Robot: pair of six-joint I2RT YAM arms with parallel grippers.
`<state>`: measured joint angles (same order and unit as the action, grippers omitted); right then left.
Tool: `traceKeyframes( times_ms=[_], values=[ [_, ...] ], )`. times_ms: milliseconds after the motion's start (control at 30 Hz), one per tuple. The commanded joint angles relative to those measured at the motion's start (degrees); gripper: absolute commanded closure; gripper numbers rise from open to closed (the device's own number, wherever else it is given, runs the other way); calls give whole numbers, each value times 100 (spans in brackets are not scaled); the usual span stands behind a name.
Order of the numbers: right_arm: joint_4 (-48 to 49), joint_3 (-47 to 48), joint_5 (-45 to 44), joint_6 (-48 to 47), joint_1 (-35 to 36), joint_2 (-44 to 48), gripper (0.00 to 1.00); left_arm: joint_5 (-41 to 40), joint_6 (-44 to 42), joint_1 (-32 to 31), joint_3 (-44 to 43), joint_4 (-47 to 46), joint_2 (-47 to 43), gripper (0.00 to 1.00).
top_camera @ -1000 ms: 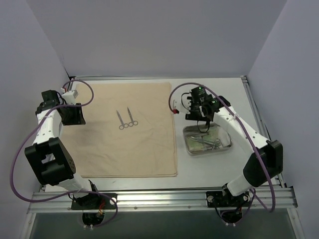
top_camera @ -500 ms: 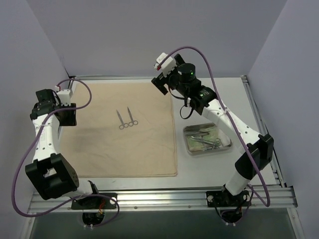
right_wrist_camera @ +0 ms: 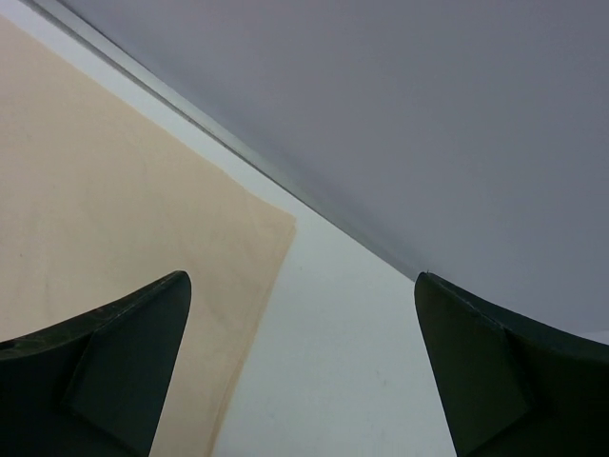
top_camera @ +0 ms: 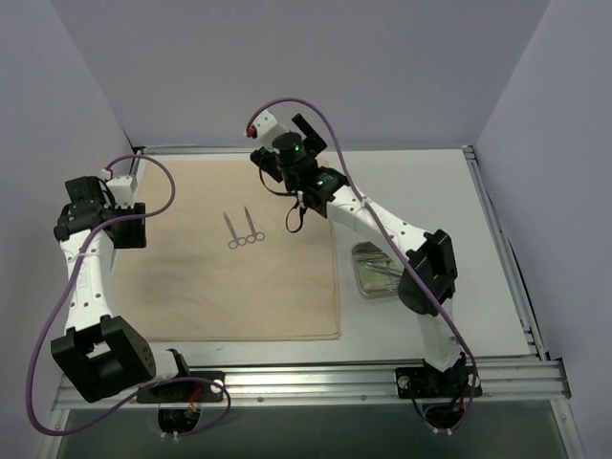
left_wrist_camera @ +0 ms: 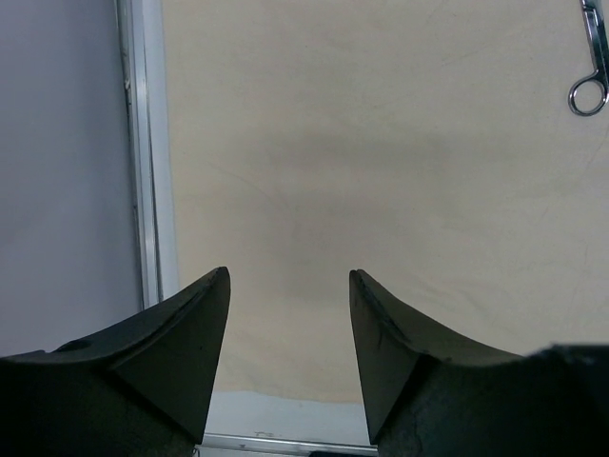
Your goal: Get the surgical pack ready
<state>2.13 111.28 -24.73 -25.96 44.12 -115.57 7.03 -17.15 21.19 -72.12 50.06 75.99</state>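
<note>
The large beige cloth (top_camera: 239, 287) lies spread flat on the table. Two steel scissor-handled forceps (top_camera: 244, 229) rest side by side on its far half; one finger ring (left_wrist_camera: 588, 95) shows in the left wrist view. The shiny steel tray (top_camera: 375, 275) sits right of the cloth, half hidden by my right arm, so its contents are unclear. My left gripper (top_camera: 131, 229) (left_wrist_camera: 289, 276) hangs open and empty over the cloth's left edge (left_wrist_camera: 381, 190). My right gripper (top_camera: 306, 132) (right_wrist_camera: 303, 278) is raised near the cloth's far right corner (right_wrist_camera: 143, 219), open wide and empty.
A metal rail (left_wrist_camera: 147, 143) runs along the table's left side, close to the cloth edge. The grey back wall (right_wrist_camera: 381, 95) stands just beyond the right gripper. Bare white table (top_camera: 449, 210) lies right of the cloth, around the tray.
My right arm swung from above the tray up and left to the cloth's far edge, and its jaws opened wide. My left arm drew slightly left and its jaws widened a little.
</note>
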Motion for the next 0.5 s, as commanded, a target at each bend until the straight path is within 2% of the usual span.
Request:
traceKeyframes(
  times_ms=[0, 100, 133, 233, 467],
  values=[
    [612, -221, -1543, -647, 386, -194, 0, -17, 106, -18, 49, 100, -146, 37],
    [123, -160, -973, -272, 475, -448, 0, 0, 150, -45, 136, 83, -110, 36],
    [-114, 49, -807, 287, 492, -562, 1, 27, 142, -54, 163, 56, -102, 36],
    [-827, 384, 10, 1421, 510, -1088, 13, 88, 176, -62, 207, 12, -40, 36],
    [-837, 420, 688, 3322, 510, -1670, 22, 150, 194, -62, 163, -67, 83, 36]
  ],
)
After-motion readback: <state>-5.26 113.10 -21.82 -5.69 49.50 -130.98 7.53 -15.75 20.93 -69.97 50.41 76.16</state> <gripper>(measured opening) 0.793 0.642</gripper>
